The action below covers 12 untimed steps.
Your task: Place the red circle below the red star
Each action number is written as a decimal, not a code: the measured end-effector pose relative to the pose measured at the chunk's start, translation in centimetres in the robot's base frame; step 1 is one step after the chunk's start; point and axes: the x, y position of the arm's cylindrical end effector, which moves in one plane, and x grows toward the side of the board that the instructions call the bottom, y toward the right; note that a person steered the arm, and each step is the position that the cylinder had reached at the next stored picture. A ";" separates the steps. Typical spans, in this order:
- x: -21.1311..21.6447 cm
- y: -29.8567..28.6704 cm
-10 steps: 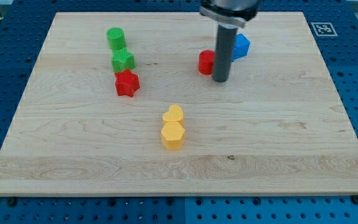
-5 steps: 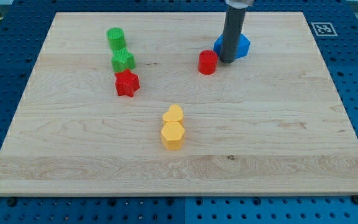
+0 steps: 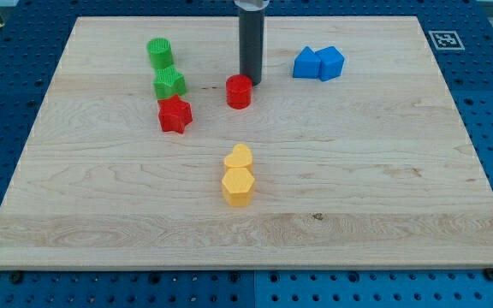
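Observation:
The red circle (image 3: 239,91) sits on the wooden board, right of the red star (image 3: 175,114) and a little higher in the view. My tip (image 3: 250,81) stands just above and to the right of the red circle, touching or nearly touching it. The red star lies directly below a green block (image 3: 169,83).
A green cylinder (image 3: 159,52) sits above the other green block at the upper left. Two blue blocks (image 3: 318,62) lie side by side at the upper right. Two yellow blocks (image 3: 238,175) are stacked in line near the middle. The board's edge (image 3: 246,263) runs along the bottom.
My tip went around the red circle, then swept left. The red circle has slid left and slightly down, toward the red star. The blue blocks are now uncovered.

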 end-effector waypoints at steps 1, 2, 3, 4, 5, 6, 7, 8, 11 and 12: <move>1.2 -1.8; 3.3 -2.4; 5.0 -3.5; 7.0 -3.9; 7.1 -3.3; 8.0 -2.0; 9.1 -1.4; 10.0 -1.4; 13.2 -1.0; 13.6 -1.1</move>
